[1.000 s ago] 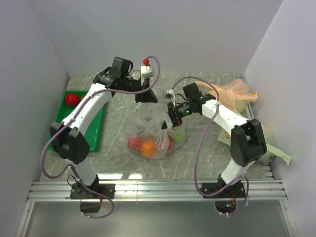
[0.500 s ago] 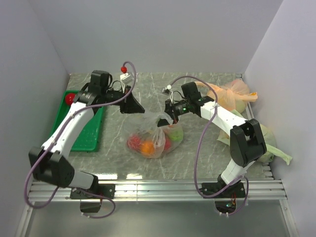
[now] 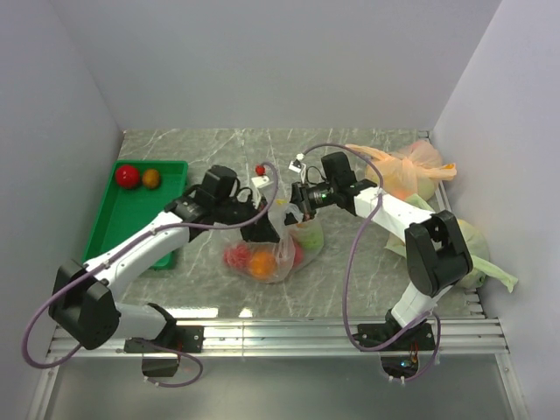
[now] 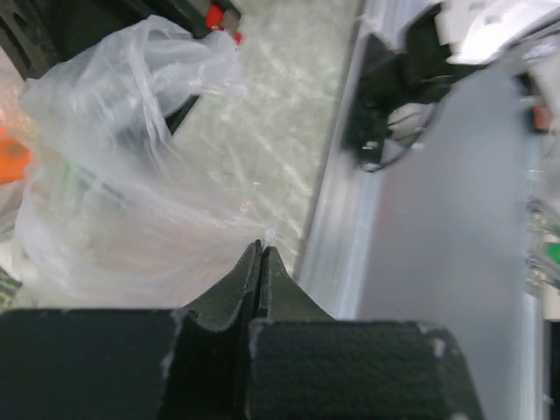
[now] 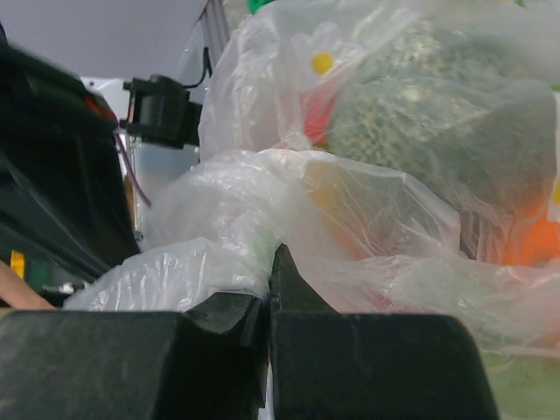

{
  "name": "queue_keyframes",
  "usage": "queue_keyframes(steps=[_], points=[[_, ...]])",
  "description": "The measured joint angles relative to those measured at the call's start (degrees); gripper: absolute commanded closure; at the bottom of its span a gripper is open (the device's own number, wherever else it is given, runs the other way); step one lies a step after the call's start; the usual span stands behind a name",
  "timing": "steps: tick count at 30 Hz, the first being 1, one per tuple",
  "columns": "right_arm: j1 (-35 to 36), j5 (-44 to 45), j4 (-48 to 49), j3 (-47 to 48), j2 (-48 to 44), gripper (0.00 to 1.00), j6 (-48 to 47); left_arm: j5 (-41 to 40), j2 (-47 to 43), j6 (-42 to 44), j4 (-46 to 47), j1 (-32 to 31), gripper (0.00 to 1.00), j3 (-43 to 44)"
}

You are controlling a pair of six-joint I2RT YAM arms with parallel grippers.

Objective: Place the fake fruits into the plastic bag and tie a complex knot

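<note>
Overhead, the plastic bag (image 3: 284, 249) hides both claw tips; wrist views show the right gripper (image 5: 269, 267) pinching its film, the left gripper (image 4: 260, 254) pressed together at its edge.

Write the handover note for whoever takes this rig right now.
The left end effector is shut, pinching the film of the plastic bag at its tip.
The right end effector is shut on a bunched fold of the bag.
The bag sits mid-table with red, orange and green fruits inside.
A red ball and an orange ball lie in the green tray.
Left to do: tie the knot; none is visible yet.
</note>
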Motion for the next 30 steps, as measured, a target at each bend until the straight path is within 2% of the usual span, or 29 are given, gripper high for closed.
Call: queue_keyframes(steps=[7, 11, 16, 21, 25, 30], points=[[-0.7, 3.5, 2.2, -3.0, -1.5, 1.0, 4.1, -14.8, 4.1, 0.5, 4.5, -5.2, 1.0, -1.8], [-1.2, 4.9, 8.8, -10.5, -5.2, 1.0, 13.2, -20.0, 5.7, 2.1, 4.6, -5.2, 1.0, -1.6], [-2.1, 7.5, 26.0, -21.5, -9.7, 1.0, 35.7, -21.6, 7.7, 6.0, 3.3, -3.6, 1.0, 2.1], [-3.1, 11.6, 38.2, -22.6, -10.2, 1.0, 54.3, -21.4, 9.5, 9.6, 2.4, -0.7, 1.0, 8.7], [-4.6, 15.0, 40.6, -22.7, -12.1, 1.0, 63.3, -20.0, 10.1, 10.8, 2.3, 0.8, 1.0, 12.7], [-3.5, 20.7, 38.7, -26.3, -18.8, 1.0, 67.6, -15.3, 9.9, 9.6, 1.0, 2.0, 1.0, 14.5]])
